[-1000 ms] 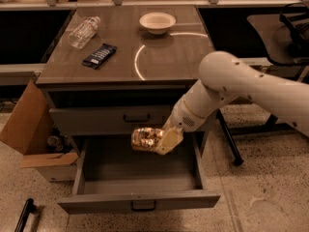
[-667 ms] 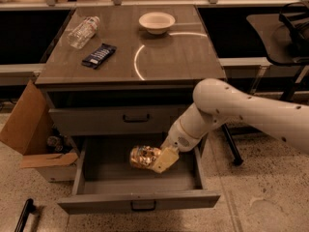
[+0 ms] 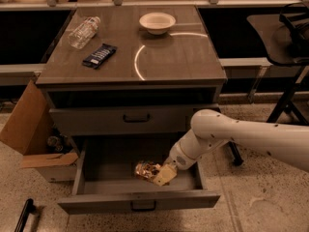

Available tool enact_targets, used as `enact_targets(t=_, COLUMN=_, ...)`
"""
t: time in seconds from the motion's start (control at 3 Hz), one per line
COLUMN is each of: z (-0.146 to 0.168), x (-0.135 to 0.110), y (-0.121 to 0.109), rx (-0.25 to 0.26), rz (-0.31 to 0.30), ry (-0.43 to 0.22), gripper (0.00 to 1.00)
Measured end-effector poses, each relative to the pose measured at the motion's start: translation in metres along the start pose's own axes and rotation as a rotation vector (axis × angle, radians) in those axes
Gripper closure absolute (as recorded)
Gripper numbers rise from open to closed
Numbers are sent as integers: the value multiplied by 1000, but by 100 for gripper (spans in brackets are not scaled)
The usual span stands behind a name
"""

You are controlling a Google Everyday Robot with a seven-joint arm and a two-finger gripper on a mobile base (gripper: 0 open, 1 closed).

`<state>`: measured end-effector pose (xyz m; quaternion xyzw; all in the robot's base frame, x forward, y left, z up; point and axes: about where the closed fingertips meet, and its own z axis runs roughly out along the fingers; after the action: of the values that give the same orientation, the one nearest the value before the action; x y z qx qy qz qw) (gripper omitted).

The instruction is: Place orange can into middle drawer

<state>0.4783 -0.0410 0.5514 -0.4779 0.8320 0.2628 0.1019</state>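
The orange can [image 3: 146, 169] is a shiny gold-orange and brown crinkly item, down inside the open middle drawer [image 3: 137, 200], near its front centre. My gripper [image 3: 161, 174] is at the can's right side, low in the drawer, and its cream fingers [image 3: 165, 175] are closed on the can. My white arm [image 3: 241, 137] reaches in from the right. The drawer is the cabinet's lowest one, pulled out wide, with a dark handle on its grey front.
The closed grey drawer [image 3: 135, 118] sits just above. On the cabinet top lie a white bowl [image 3: 157, 22], a dark blue wrapper [image 3: 99, 55] and a clear bottle [image 3: 84, 32]. An open cardboard box [image 3: 34, 134] stands at the left, a chair base [image 3: 287, 95] at the right.
My gripper has moved down with the can, from above the drawer opening to low inside the drawer.
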Motion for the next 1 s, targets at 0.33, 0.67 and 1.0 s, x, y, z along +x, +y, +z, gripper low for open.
enact_targets(t=0.33, z=29, x=9, y=-22, rx=18, rz=45, ry=-8, gripper=100)
enact_targets(t=0.67, z=45, x=15, y=-48, rx=48, rz=79, ry=-19, gripper=100)
enact_targets(t=1.0, z=52, x=22, y=-71, rx=96, rz=119, ry=-39, gripper=81)
